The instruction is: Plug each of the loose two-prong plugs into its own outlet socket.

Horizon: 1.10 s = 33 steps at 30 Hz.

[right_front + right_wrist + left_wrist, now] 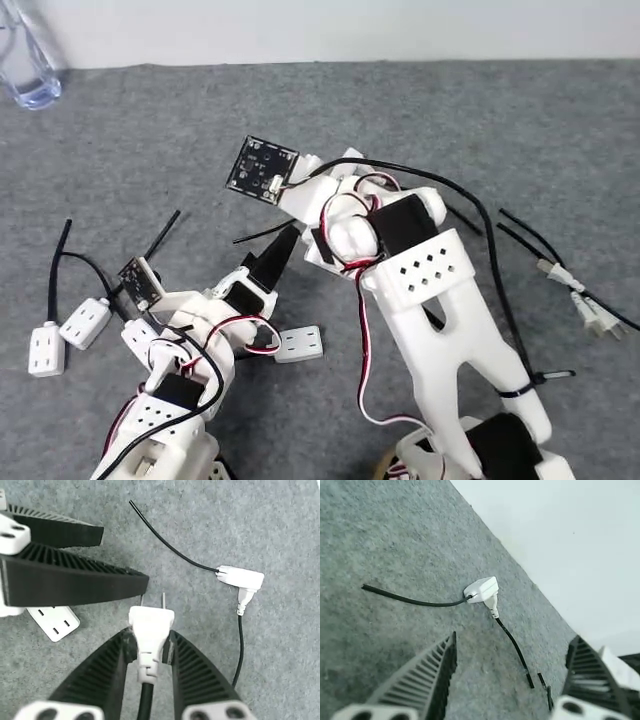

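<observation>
**Right wrist view: one plug gripped, not yet in a socket**

Right tool is clamped on a white two-prong plug, held near an empty outlet socket on the grey surface. Left tool has its jaws apart and holds nothing. One plug-and-socket pair looks joined already. Other loose plugs and empty sockets lie well apart, so most of the task seems left.

Left gripper: jaws wide apart. Right gripper: clamped on plug. High view: left arm extends from 7 o'clock, right arm from 5 o'clock.
</observation>
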{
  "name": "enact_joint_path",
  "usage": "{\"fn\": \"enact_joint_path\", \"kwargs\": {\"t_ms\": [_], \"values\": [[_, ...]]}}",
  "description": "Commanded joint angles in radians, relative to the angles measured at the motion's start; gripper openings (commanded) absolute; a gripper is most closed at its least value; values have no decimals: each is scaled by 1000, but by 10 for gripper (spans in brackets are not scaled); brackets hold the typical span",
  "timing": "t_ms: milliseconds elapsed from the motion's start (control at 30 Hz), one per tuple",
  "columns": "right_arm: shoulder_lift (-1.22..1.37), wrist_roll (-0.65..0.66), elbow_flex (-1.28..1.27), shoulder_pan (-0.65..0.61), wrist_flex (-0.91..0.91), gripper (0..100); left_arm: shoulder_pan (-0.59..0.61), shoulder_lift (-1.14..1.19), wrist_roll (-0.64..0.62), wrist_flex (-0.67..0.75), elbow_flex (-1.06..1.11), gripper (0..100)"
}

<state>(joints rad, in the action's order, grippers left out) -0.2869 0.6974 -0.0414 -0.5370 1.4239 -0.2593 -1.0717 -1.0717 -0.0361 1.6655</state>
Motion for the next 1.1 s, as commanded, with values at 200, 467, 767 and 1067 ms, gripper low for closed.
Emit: {"fn": "enact_joint_path", "kwargs": {"t_ms": [200,467,767,1067], "values": [[-44,-49,63,-41,-22,9,-3,-8,-2,17,-7,330],[-44,-54,64,-42,-30,9,-3,-8,-2,17,-7,330],[-42,-78,130,-42,-27,9,-3,-8,-2,17,-7,330],[-36,-80,138,-42,-27,9,-3,-8,-2,17,-7,330]]}}
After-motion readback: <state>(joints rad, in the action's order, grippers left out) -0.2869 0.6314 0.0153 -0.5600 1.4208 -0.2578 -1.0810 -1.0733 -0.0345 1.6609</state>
